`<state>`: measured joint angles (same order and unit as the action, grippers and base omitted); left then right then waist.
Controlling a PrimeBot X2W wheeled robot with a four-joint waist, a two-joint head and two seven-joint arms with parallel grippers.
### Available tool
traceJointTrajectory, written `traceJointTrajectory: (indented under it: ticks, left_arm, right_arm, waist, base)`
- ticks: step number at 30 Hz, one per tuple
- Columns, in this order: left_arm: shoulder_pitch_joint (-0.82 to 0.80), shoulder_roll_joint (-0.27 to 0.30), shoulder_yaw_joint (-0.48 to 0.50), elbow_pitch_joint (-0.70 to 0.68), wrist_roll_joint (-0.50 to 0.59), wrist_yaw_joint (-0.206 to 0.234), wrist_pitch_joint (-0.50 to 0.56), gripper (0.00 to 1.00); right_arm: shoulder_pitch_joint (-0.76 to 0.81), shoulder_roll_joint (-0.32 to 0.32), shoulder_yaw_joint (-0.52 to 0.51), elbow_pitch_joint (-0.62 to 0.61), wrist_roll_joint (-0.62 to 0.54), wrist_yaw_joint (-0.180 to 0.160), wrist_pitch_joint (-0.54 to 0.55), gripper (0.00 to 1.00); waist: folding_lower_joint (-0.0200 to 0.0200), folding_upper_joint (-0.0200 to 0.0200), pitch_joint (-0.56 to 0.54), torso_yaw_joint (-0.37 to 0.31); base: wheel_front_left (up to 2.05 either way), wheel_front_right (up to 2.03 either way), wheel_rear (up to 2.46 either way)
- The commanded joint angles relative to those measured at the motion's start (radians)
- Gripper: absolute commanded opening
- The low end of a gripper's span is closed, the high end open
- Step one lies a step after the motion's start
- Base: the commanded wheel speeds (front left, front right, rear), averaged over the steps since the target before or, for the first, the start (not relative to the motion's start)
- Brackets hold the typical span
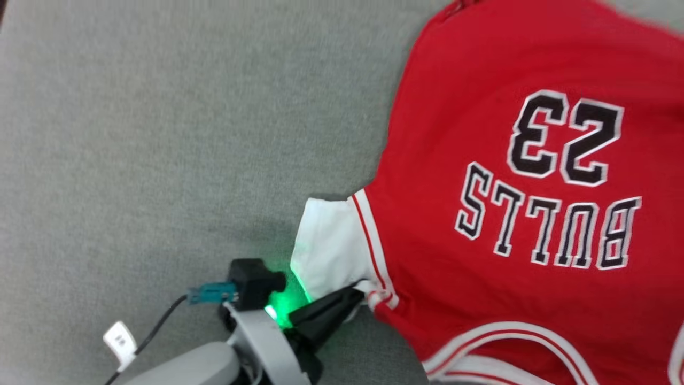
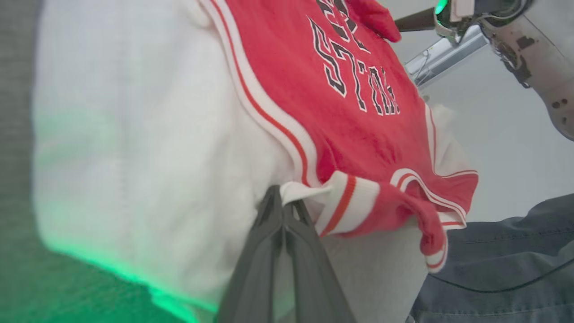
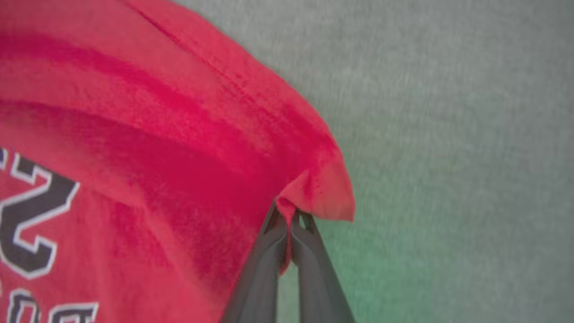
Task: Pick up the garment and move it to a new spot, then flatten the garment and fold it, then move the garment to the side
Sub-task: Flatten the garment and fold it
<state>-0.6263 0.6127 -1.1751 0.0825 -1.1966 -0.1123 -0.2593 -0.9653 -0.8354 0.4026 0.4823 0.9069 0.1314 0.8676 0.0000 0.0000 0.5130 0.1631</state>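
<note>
The garment (image 1: 507, 224), a red jersey with white sleeves and a black "23", lies spread over the right half of the head view on grey fabric. My left gripper (image 1: 359, 291) is shut on the edge of the white sleeve (image 1: 331, 246), right where the striped trim begins. The left wrist view shows its dark fingers (image 2: 269, 237) pinching that white hem beside the garment (image 2: 358, 112). In the right wrist view my right gripper (image 3: 287, 215) is shut on a red corner of the garment (image 3: 179, 134), which bunches up at the fingertips.
Grey cloth surface (image 1: 160, 133) stretches left of the jersey. In the left wrist view the other arm (image 2: 529, 49) reaches in at the top right, and a person's dark denim trouser leg (image 2: 502, 264) sits at the lower right.
</note>
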Motion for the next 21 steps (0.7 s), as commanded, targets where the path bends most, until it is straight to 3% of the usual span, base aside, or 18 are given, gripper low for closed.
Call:
traceJointTrajectory:
  ticks: [1,6,10,15,21]
  left_arm:
    - [0.026,0.041,0.028,0.034,0.000,0.023,-0.003,0.00]
    - [0.085,0.057,0.057,-0.001,0.001,0.037,-0.005,0.00]
    - [0.122,0.077,0.078,-0.016,0.009,0.052,-0.005,0.00]
    - [0.152,0.086,0.090,-0.029,0.014,0.062,-0.004,0.00]
    - [0.182,0.095,0.109,-0.044,0.021,0.066,-0.004,0.00]
  right_arm:
    - [0.092,-0.042,0.008,-0.069,0.050,-0.001,-0.001,0.00]
    - [0.338,-0.143,-0.008,-0.230,0.138,-0.001,-0.017,0.00]
    - [0.533,-0.179,-0.051,-0.321,0.176,-0.001,-0.060,0.00]
    - [0.724,-0.172,-0.101,-0.391,0.194,-0.001,-0.093,0.00]
    - [0.983,-0.109,-0.164,-0.476,0.166,-0.001,-0.123,0.00]
  waist:
    - [0.0000,0.0000,-0.104,-0.046]
    - [0.0000,0.0000,-0.165,-0.081]
    - [0.0000,0.0000,-0.194,-0.102]
    - [0.0000,0.0000,-0.215,-0.115]
    - [0.0000,0.0000,-0.233,-0.125]
  base:
    - [0.00,0.00,0.00]
    - [0.00,0.00,0.00]
    - [0.00,0.00,0.00]
    - [0.00,0.00,0.00]
    - [0.00,0.00,0.00]
